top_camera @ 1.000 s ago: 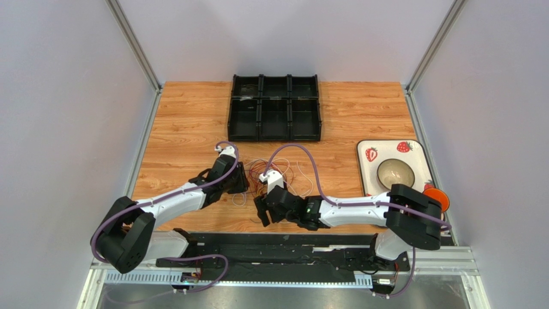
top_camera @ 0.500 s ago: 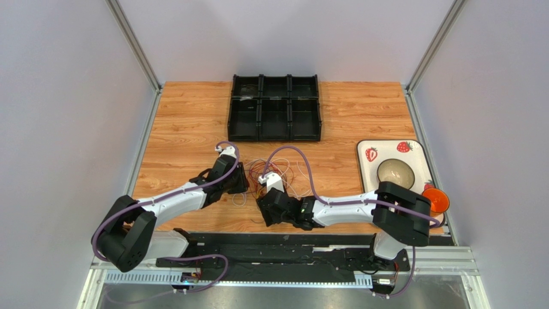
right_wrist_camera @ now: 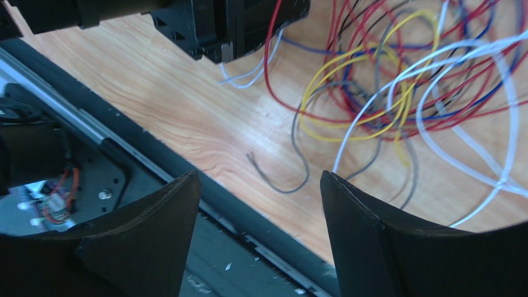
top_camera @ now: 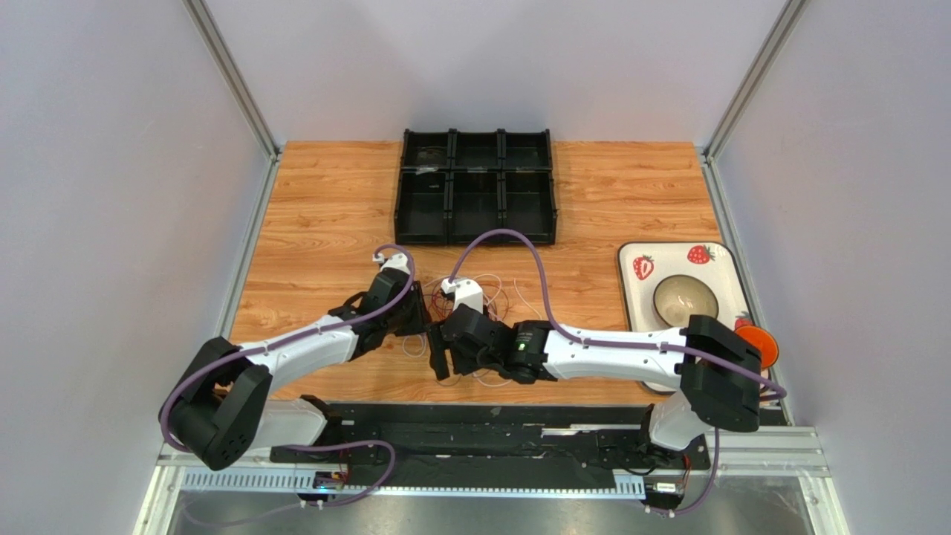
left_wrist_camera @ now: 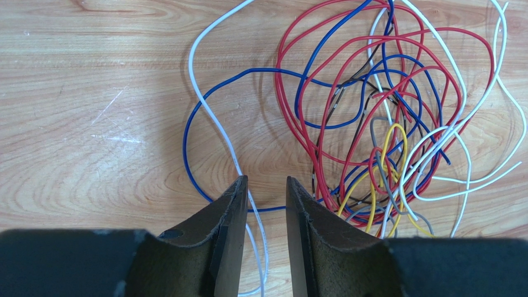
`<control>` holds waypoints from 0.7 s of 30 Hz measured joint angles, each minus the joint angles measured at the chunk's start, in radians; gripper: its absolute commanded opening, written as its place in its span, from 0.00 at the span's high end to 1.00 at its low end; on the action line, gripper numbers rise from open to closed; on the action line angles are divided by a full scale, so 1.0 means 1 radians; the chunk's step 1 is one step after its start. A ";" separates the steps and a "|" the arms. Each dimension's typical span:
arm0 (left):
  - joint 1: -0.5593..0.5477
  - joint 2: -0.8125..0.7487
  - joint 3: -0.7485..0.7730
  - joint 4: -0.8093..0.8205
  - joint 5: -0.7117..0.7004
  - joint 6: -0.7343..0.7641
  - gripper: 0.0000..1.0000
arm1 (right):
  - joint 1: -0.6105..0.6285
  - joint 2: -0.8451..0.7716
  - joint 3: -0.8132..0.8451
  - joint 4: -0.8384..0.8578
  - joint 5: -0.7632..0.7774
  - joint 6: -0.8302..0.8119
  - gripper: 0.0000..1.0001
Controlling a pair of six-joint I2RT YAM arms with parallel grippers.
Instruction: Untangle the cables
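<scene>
Reaching farther left, the right pincer (right_wrist_camera: pixel 260 182) hangs spread over the cables (left_wrist_camera: pixel 396 128); left pincer (left_wrist_camera: pixel 266 182) narrowly parted.

The right hand (right_wrist_camera: pixel 260 179) hangs spread wide above the table (right_wrist_camera: pixel 186 105) edge, the tangled cables (right_wrist_camera: pixel 396 80) lying just beyond

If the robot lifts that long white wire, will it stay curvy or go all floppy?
Probably floppy: the white wire is very thin and lies in loose bends flat on the table. It looks light, so it should lift easily. It may not come up alone, though, because it crosses the blue wire and could drag it along.
</scene>
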 measured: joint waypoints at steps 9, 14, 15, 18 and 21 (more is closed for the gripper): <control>0.000 0.005 0.000 0.000 0.000 0.000 0.63 | 0.016 0.085 -0.011 -0.055 -0.116 0.188 0.28; 0.000 0.006 0.000 0.000 0.000 0.000 0.63 | 0.019 0.138 -0.010 -0.070 -0.117 0.225 0.28; 0.000 0.006 0.000 0.000 0.000 0.000 0.63 | 0.019 0.145 -0.010 -0.070 -0.116 0.228 0.28; 0.000 0.006 0.000 0.000 0.000 0.000 0.63 | 0.019 0.171 -0.009 -0.070 -0.107 0.232 0.29; 0.000 0.006 0.000 0.000 0.000 0.000 0.63 | 0.019 0.191 0.013 -0.070 -0.097 0.233 0.30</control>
